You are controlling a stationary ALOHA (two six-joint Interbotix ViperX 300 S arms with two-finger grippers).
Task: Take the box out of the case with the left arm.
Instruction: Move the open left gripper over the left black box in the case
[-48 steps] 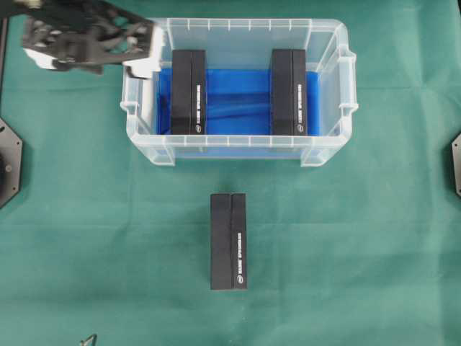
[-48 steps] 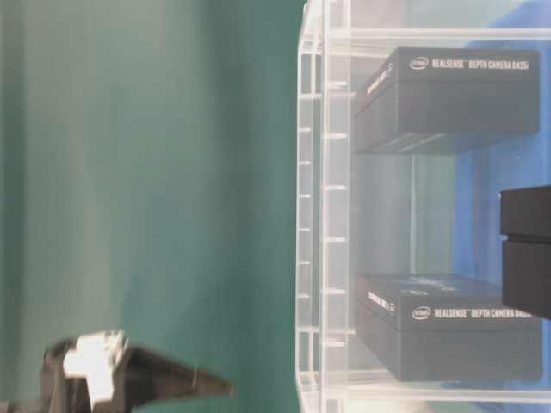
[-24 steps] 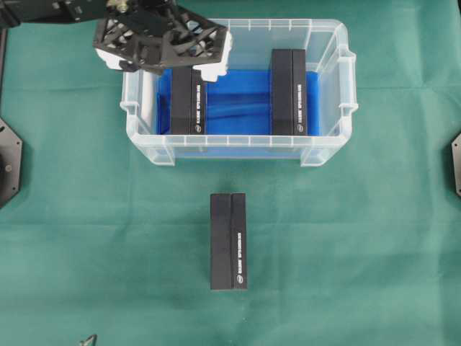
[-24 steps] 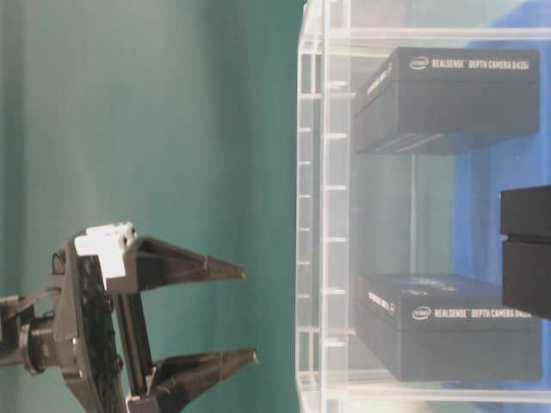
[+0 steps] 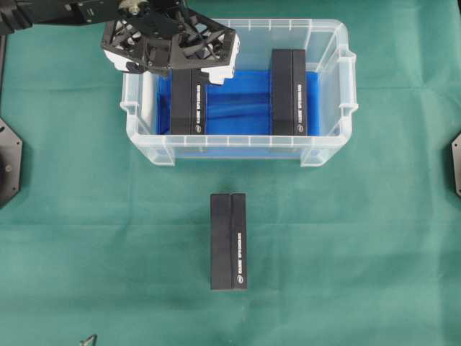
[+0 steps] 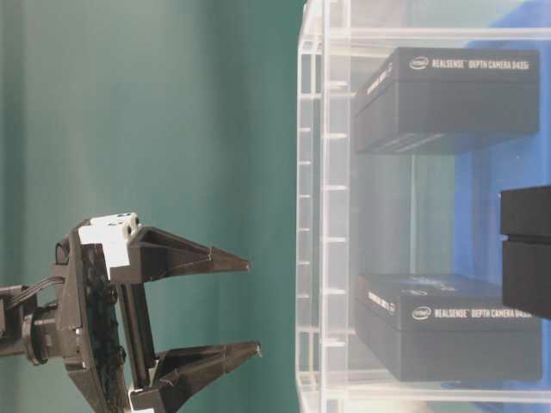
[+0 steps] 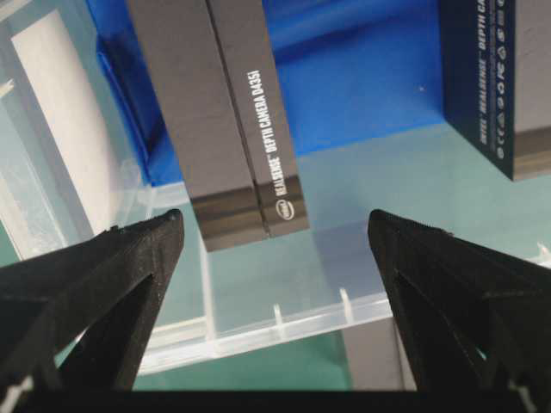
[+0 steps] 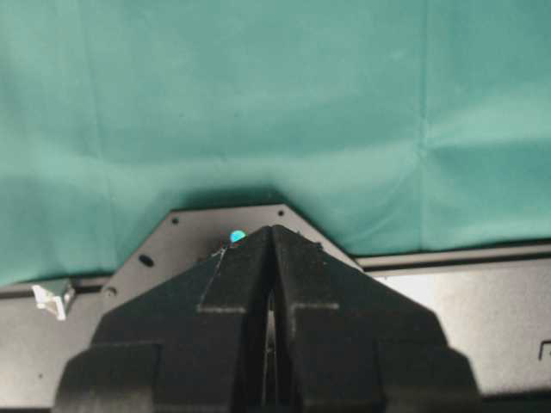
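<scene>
Box [image 5: 188, 101] number one lies at the left end of the clear case [image 5: 328, 32], seen from overhead, with the left gripper [image 5: 171, 47] hovering over its far end. At table level its jaws gape wide, gripping nothing; the left wrist view frames the box between both tips, while the right gripper [image 8: 270, 258] shows clenched jaws.

From overhead, the left gripper [image 5: 173, 50] covers the far end of the left box [image 5: 188, 101] in the case [image 5: 238, 148]. At counter level, the picture's right edge cuts off a third box [image 6: 526, 249]. The small white print on the boxes is unreadable from above.
</scene>
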